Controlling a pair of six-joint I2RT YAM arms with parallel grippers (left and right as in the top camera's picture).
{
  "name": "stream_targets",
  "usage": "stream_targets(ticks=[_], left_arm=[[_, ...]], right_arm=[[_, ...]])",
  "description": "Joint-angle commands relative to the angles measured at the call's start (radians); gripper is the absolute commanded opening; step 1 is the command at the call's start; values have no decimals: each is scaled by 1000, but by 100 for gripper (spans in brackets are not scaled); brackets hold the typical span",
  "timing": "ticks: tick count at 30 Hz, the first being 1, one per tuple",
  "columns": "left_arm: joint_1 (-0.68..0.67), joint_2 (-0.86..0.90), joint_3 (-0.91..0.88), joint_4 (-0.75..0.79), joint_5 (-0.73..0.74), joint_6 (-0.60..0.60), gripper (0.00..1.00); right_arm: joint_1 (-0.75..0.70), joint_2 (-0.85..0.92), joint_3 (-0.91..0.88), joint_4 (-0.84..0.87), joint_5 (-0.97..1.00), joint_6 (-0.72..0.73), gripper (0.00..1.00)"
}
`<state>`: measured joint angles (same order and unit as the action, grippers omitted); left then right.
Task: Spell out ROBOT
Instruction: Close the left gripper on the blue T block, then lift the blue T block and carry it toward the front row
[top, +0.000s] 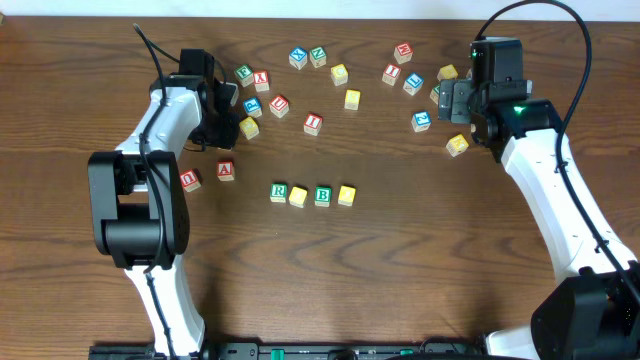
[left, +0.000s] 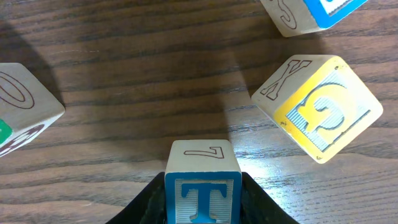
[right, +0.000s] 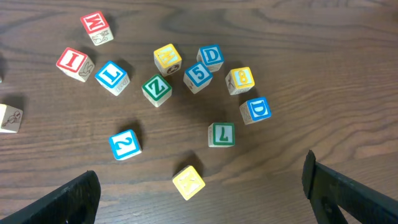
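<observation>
Two white robot arms (top: 165, 115), one black pincer each. Ahead of the right pincer (top: 447, 98), thirteen painted wooden letter cubes (right: 198, 76): five blue, three yellow, two red, two green, one cut by the frame edge. Around the left pincer (left: 203, 202), four cubes, counting the blue-faced wooden T cube (left: 203, 158) between its fingers. Apart from both pincers, one row of four (top: 312, 195): two green, two yellow.

1. A row of four blocks (top: 300, 196) lies on the table (top: 420, 270), the R block (top: 279, 191) at its left end and the B block (top: 322, 195) third.
2. The A block (top: 226, 170) lies left of the row (another block (top: 190, 179) just beside it).
3. Loose blocks (top: 313, 122) spread behind the row.
4. The T block (left: 203, 186) sits between the left gripper's (left: 203, 208) fingers.
</observation>
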<state>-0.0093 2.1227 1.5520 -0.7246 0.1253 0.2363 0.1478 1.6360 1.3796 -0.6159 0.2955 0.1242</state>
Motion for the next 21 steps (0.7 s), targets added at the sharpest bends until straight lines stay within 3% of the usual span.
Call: stream_targets(ticks=[1, 21], left_arm=[[4, -44, 3, 0, -4, -5, 32], [-2, -172, 3, -11, 11, -29, 28]], right_arm=[[-4, -1, 8, 2, 13, -10, 99], [-4, -1, 8, 2, 12, -10, 99]])
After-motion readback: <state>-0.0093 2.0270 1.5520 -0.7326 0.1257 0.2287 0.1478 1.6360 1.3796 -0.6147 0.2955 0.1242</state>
